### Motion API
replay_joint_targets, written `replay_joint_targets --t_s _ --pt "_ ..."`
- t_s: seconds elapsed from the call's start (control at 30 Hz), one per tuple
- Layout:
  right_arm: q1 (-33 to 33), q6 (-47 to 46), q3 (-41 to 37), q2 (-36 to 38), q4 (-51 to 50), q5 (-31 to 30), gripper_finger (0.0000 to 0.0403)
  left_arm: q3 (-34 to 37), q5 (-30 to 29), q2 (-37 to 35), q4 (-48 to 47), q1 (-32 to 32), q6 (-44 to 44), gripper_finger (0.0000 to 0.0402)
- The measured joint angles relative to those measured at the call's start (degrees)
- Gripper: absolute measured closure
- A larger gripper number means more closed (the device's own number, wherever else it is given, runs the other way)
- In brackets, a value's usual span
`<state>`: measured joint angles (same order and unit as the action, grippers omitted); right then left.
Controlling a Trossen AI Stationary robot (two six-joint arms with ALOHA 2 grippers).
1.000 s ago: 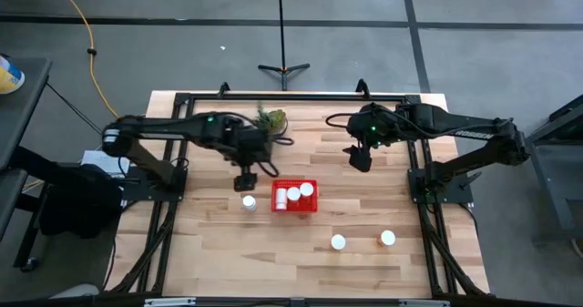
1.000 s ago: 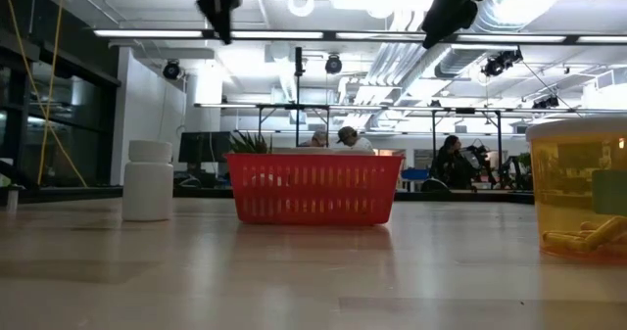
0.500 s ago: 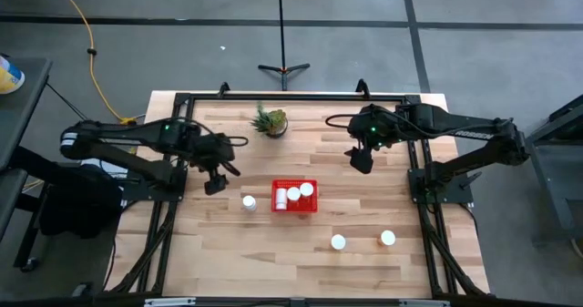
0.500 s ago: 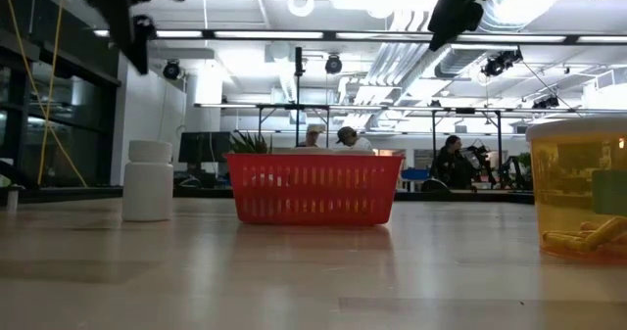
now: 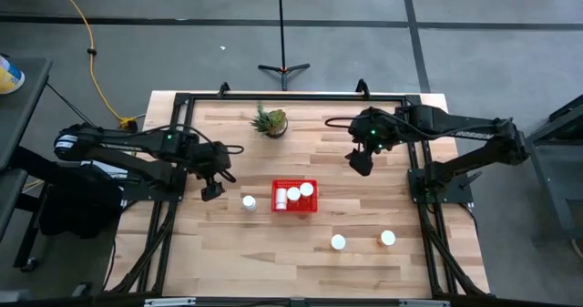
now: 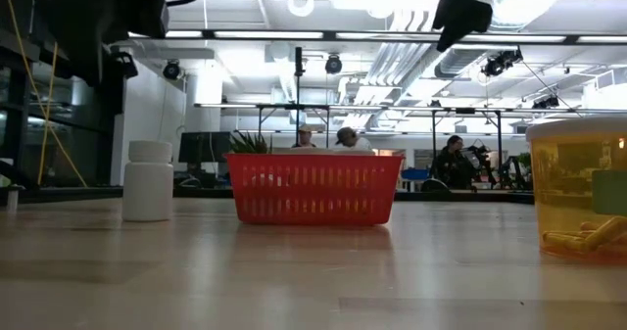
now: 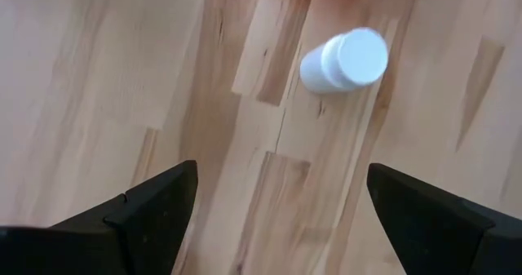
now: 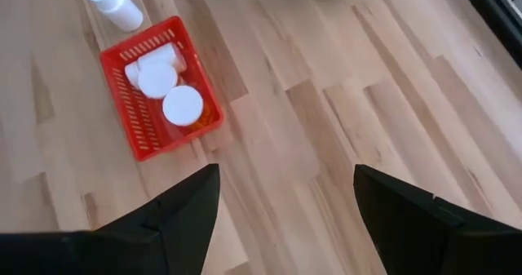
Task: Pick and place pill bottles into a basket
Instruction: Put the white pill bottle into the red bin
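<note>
Left gripper (image 5: 212,192) is swinging away from the basket (image 5: 294,197), jaws spread wide, empty, now hovering beside the white bottle (image 5: 248,201) standing just left of it. Right gripper (image 5: 359,162) is hanging unchanged, open, empty.

A light wooden counter (image 5: 273,252) of butcher-block planks is carrying a dark metal frame (image 5: 155,243) on top, and around it a grey floor (image 5: 474,61) is spreading out, crossed by dark seam lines. A yellow cable (image 5: 84,25) is trailing over that floor, and a thin black stand (image 5: 283,68) is rising from splayed feet just behind the counter. Seen level across the counter, an open workspace is stretching back: long ceiling lights (image 6: 245,34) are glowing, white ducts (image 6: 392,56) are running overhead, and a white pillar (image 6: 147,105) is standing at the side. Several people (image 6: 453,159) are sitting at distant desks. A small green potted plant (image 5: 271,121) is standing near the counter's far edge.
</note>
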<state>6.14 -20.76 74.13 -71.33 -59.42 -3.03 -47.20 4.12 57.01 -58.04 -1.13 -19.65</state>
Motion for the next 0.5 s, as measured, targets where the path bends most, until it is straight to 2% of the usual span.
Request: replay_joint_targets --t_s 0.33,0.4,0.5 --pt "-1.81 -1.31 0.0 -4.58 1.46 -0.12 0.013 0.63 3.38 0.11 3.18 0.0 2.59 0.0009" --pt "-1.82 -1.26 0.0 -5.54 1.47 -0.02 0.013 0.69 5.29 0.11 4.05 0.0 3.12 0.0009" --pt "-1.8 -0.83 0.0 -6.3 1.55 -0.27 0.013 2.28 11.52 0.1 9.97 0.0 3.03 0.0009"
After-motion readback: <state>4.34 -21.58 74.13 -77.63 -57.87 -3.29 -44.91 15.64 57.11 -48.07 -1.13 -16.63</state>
